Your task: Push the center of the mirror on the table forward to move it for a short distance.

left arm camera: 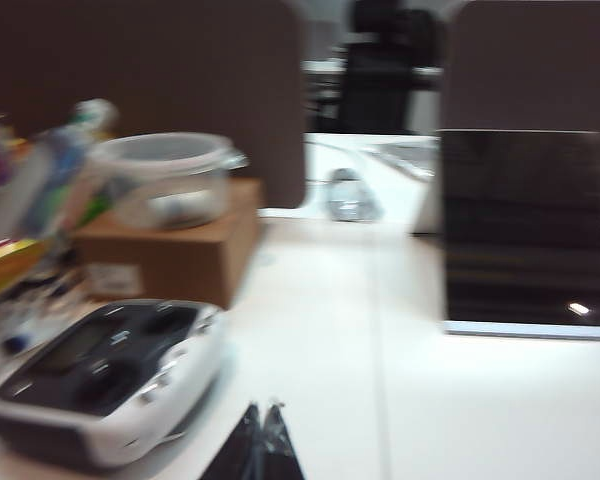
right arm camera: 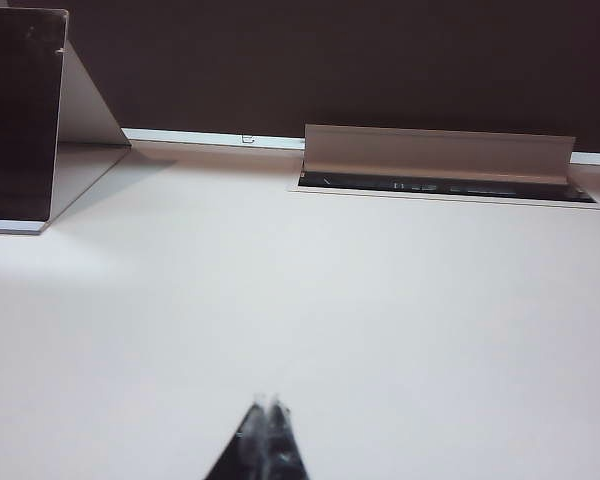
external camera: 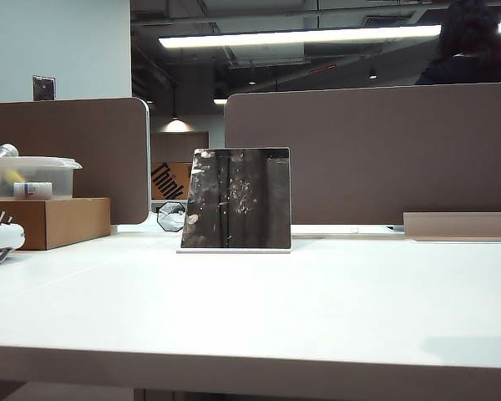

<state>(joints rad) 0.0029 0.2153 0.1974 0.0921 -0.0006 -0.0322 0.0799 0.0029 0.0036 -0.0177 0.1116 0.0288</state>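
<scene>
Well short of the mirror (right arm camera: 18,115), both tools (left arm camera: 262,412) (right arm camera: 268,404) well above the table, tips together.

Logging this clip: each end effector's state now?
Left end effector: shut, empty, short of the mirror.
Right end effector: shut, empty, above the table.

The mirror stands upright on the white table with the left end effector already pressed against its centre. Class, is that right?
No. The left end effector is shut but well short of the mirror, touching nothing, as the left wrist view shows. The mirror does stand on the white table.
</scene>
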